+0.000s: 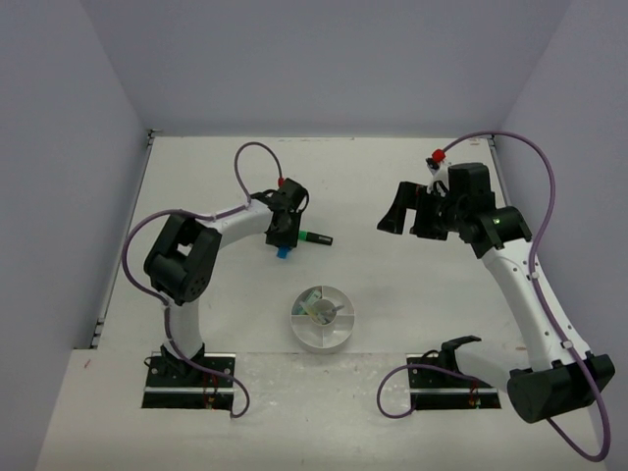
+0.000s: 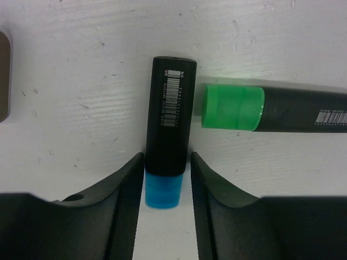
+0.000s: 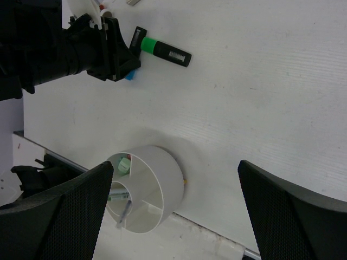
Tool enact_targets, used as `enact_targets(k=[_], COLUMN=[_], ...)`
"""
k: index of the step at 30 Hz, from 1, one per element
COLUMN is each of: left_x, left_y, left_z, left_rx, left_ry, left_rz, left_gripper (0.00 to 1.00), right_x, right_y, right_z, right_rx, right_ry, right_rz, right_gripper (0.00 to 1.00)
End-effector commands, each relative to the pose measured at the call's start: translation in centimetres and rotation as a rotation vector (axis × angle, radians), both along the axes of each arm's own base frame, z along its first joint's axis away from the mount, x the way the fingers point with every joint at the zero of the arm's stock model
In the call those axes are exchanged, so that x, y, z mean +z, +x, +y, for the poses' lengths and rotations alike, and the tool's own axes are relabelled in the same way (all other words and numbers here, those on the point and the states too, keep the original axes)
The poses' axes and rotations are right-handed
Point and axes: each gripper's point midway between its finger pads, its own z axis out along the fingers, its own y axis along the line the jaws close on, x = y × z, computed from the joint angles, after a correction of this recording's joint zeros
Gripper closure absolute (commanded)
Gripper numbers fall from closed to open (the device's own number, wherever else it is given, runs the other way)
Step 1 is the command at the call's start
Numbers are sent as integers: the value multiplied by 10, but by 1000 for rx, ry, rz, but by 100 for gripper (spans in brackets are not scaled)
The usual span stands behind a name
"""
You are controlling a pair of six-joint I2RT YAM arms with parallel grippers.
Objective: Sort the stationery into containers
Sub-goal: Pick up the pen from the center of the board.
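Left hand (image 2: 164, 179) around blue-capped highlighter (image 2: 167, 127)

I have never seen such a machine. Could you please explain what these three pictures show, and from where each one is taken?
Two robot arms stand on a white table. One picture looks down from above; the other two come from cameras on each wrist. The left gripper is around a blue-capped highlighter lying on the table, its fingers at both sides. A green-capped highlighter lies beside it. The right gripper is wide open, holding nothing, off to the right of the round white divided dish, which already holds some items.
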Motion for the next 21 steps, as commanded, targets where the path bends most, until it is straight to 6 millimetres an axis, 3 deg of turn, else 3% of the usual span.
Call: enact_targets(k=[1, 4, 6, 10, 12, 15, 19, 21], left_x=[-19, -22, -19, 17, 51, 120, 227, 257], left_y=[-9, -15, -17, -13, -6, 7, 16, 13], left_z=[0, -2, -3, -7, -11, -21, -47, -53], left_rx=[-27, -35, -37, 1, 47, 121, 228, 324], left_ry=[-17, -41, -49, -97, -153, -275, -543, -657], left_rz=[44, 58, 64, 3, -61, -184, -330, -338], left_gripper=[60, 76, 99, 100, 100, 100, 100, 100], right_x=[18, 22, 27, 37, 44, 59, 91, 98], right_y=[-3, -3, -6, -18, -25, -38, -59, -61], right_z=[3, 6, 13, 33, 42, 56, 85, 97], right_rx=[27, 38, 72, 195, 238, 296, 396, 386], right_ry=[17, 37, 72, 178, 224, 288, 371, 368], right_rz=[-46, -54, -61, -84, -101, -154, -267, -301], right_gripper=[1, 1, 1, 1, 1, 1, 4, 7])
